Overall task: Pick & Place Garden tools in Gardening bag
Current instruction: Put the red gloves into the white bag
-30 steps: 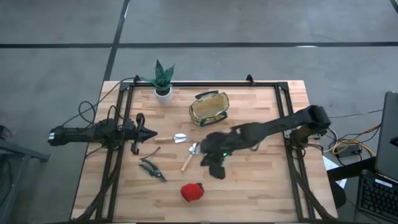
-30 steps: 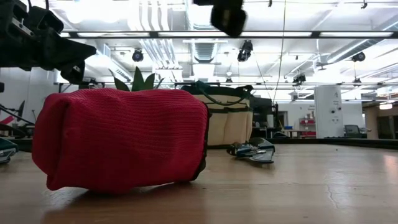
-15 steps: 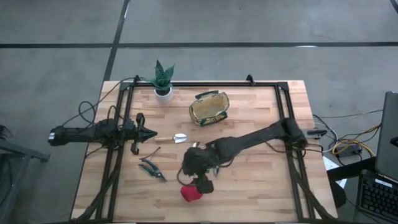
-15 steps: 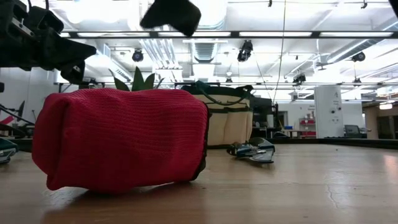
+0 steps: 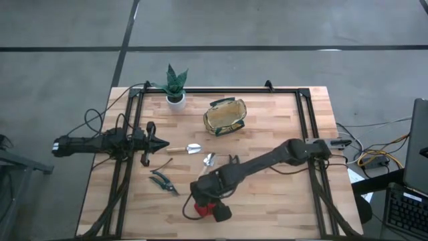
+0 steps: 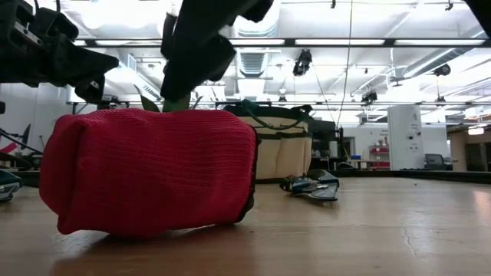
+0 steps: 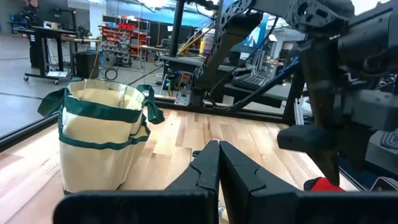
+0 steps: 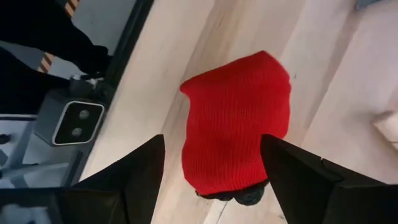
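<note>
Hovering my right pincer [image 8: 211,168], fingers spread wide, over the soft red knitted bundle [image 8: 236,124]; I should descend straight, centred, then close firmly.

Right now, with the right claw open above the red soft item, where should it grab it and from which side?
Take the red soft item across its middle, from straight above. It lies flat on the table, nothing touching its sides, and the open right claw already straddles it. It looks soft, so closing on the middle should probably hold.
</note>
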